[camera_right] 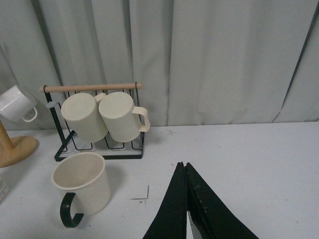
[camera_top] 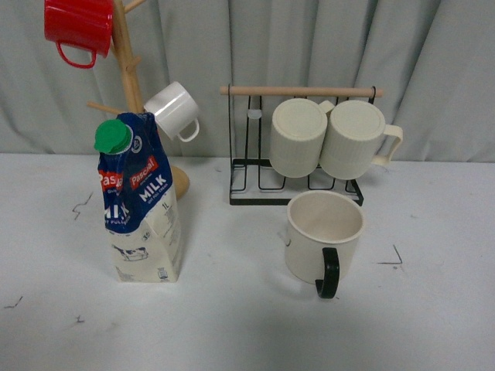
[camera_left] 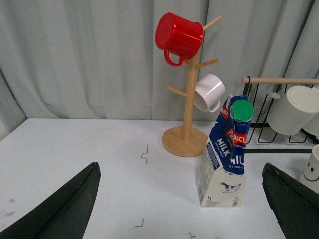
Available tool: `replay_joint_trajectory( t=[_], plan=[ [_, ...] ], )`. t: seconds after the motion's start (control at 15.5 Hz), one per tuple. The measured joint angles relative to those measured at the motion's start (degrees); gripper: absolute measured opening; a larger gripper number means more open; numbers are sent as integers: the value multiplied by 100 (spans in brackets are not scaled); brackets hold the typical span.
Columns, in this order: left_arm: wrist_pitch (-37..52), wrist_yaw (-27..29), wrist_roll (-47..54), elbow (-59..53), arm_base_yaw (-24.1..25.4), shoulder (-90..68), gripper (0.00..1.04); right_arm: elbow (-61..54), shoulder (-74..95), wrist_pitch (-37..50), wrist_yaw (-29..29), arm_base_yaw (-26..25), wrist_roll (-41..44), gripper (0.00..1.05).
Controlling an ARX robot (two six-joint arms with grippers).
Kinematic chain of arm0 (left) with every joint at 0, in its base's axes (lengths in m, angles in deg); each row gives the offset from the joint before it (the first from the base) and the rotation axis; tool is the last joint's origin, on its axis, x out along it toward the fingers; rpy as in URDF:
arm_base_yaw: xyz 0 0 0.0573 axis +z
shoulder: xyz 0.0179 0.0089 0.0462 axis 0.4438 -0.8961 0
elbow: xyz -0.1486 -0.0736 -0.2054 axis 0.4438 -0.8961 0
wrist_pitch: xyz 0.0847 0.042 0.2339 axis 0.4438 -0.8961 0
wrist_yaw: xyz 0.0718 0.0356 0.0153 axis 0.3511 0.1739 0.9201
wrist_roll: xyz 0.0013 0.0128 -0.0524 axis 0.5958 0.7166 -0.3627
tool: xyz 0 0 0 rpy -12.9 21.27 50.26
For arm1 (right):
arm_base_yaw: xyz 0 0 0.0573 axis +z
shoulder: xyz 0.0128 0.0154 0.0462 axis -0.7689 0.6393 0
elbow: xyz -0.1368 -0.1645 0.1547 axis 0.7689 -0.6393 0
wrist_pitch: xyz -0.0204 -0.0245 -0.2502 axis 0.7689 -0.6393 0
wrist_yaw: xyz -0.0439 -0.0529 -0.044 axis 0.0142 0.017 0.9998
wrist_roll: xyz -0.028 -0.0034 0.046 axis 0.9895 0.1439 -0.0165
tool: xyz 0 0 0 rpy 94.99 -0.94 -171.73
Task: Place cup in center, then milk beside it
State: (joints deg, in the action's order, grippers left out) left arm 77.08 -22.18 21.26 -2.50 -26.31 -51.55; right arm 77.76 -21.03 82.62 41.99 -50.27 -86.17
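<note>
Left claw [camera_left: 180,167]: jaws stood wide apart over bare table [camera_left: 75,149], holding nothing. Only two dark tips showed at the lower corners of its own wrist view, the rest cut off.
Right claw [camera_right: 183,167]: fingers pressed tight together with nothing between them, hanging over the tabletop well clear of the cup [camera_right: 82,181].
Arms from the front: neither one was in sight.
Cup position: upright just in front of the wire rack [camera_top: 298,185], on the robot's right half of the table, well apart from the milk [camera_top: 143,205].
Cup handle [camera_top: 328,278]: black, turned toward the robot.
Smiley [camera_left: 311,172]: clear only in the left wrist view, where the frame edge sliced the mug. From the front it was barely a mark on the side.
Milk position: upright on the robot's left half, just in front of the mug tree [camera_top: 128,62].
Milk top: crumpled and leaning, green cap [camera_top: 113,137] on. The brand word was folded and hard to read, but "MILK" read plainly.
Mug tree details: crown cut off by the front view, base mostly hidden behind the carton.
Red mug [camera_top: 77,27]: hanging high, cropped at the front view's top edge.
White mug [camera_top: 174,110]: hanging lower, just above the carton.
Ribbed mugs [camera_top: 298,137]: two in the wire rack, touching each other and hiding the wires behind them.
Pale sliver at the edge of the right wrist view: I couldn't tell what it was.
</note>
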Motion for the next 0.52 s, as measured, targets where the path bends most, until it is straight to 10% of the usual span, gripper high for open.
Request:
replay_joint_trajectory(
  t=[0.52],
  plan=[
    [-2,0,0,0,0,0,98,-192,-1458,-1246,0,0,4,6]
  ],
)
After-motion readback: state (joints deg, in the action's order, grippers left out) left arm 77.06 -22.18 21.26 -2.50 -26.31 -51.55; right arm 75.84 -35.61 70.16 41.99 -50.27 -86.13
